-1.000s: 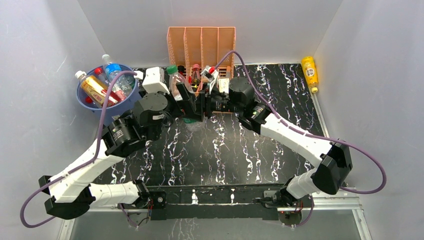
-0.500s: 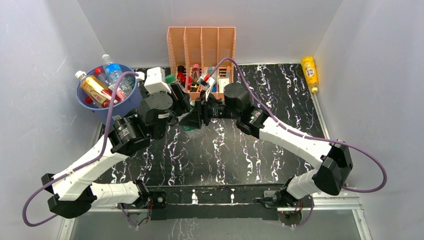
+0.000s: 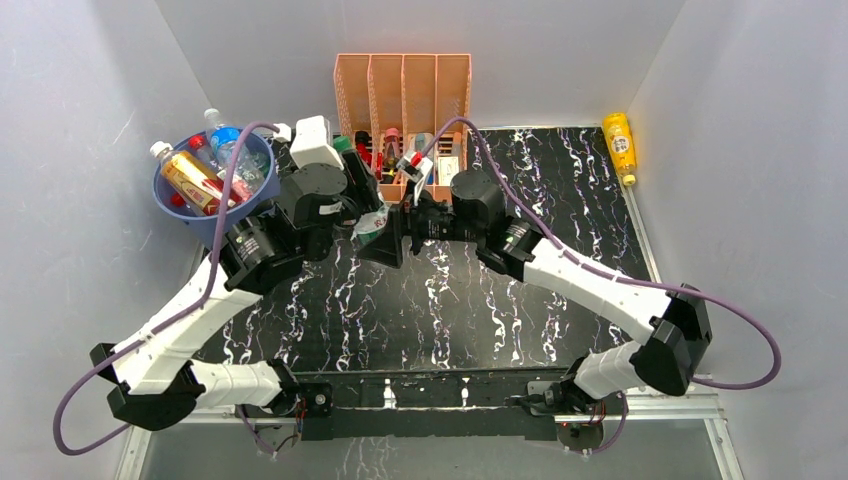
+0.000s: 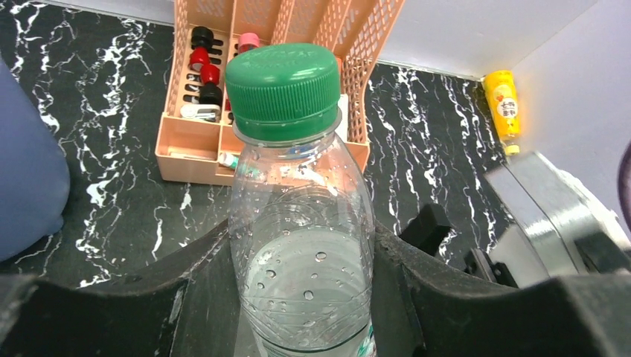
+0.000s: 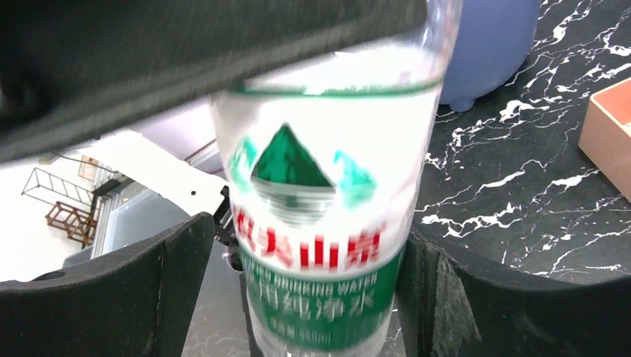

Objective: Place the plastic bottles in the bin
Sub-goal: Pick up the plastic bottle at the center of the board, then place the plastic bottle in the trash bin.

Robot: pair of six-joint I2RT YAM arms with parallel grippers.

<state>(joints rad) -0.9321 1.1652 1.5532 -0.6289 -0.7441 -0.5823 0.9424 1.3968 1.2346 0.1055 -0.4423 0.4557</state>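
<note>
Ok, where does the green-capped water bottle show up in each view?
Top external: green-capped water bottle, centre back between the two wrists, before the peach organizer.
Left wrist: centre foreground, green cap at top.
Right wrist: centre, label facing the camera.
Shared landmark: the blue bin, left in top external and left wrist, upper right in right wrist.

Green-capped bottle (image 4: 301,245), seemingly green-red label (image 5: 312,245); blue bin (image 3: 185,212).
</note>
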